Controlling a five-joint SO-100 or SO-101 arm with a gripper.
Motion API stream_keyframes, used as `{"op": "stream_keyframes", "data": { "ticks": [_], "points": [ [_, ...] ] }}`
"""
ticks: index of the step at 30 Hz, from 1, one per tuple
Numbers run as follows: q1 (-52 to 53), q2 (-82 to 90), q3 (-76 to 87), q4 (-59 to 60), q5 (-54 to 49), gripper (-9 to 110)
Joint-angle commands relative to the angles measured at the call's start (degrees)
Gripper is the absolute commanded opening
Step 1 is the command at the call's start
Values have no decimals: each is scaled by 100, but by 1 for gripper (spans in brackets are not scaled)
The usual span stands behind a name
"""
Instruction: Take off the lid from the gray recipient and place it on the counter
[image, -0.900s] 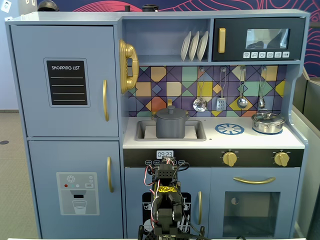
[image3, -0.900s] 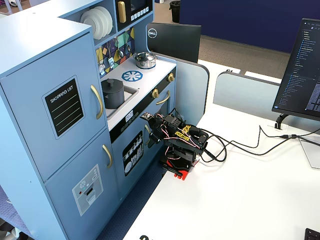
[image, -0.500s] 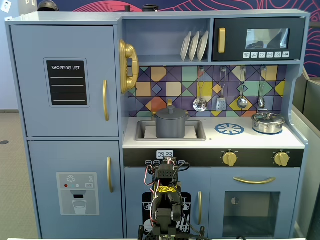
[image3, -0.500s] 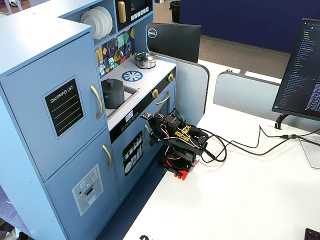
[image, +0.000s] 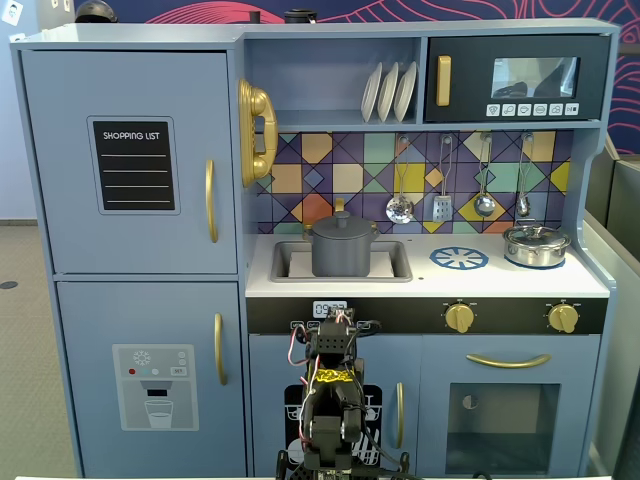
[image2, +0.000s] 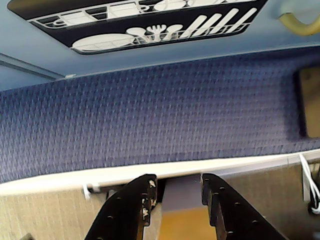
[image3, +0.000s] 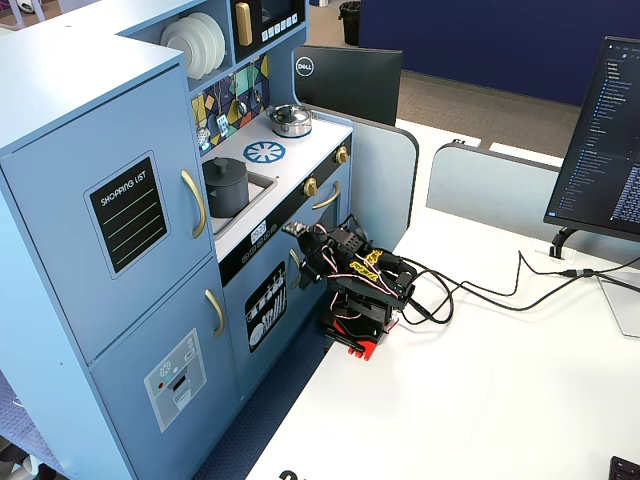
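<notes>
The gray recipient (image: 341, 255) stands in the sink of the toy kitchen, and also shows in the other fixed view (image3: 226, 192). The dark gray lid (image: 341, 226) sits shut on it, knob up (image3: 226, 165). The pale counter (image: 500, 280) runs to the right of the sink, with a blue-and-white burner print (image: 459, 258). My arm (image: 330, 400) is folded low on the table in front of the kitchen's lower doors (image3: 355, 285), well below the pot. In the wrist view my gripper (image2: 177, 182) is open and empty, over the table's edge.
A small shiny steel pot with its lid (image: 536, 245) stands at the counter's right end. Utensils (image: 440, 195) hang above the counter. The wrist view shows blue carpet (image2: 160, 110) and the dishwasher door (image2: 140, 25). A monitor (image3: 605, 130) and cables (image3: 480, 290) are on the white table.
</notes>
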Motion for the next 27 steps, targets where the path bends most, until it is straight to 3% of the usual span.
{"op": "stream_keyframes", "data": {
  "ticks": [1, 7, 20, 27],
  "points": [
    [62, -26, -940, -79, -290, 0],
    [97, -229, -2329, -571, -114, 0],
    [-35, -1995, -4430, -4184, 88, 0],
    [35, -2971, -4860, -5194, 158, 11]
  ]
}}
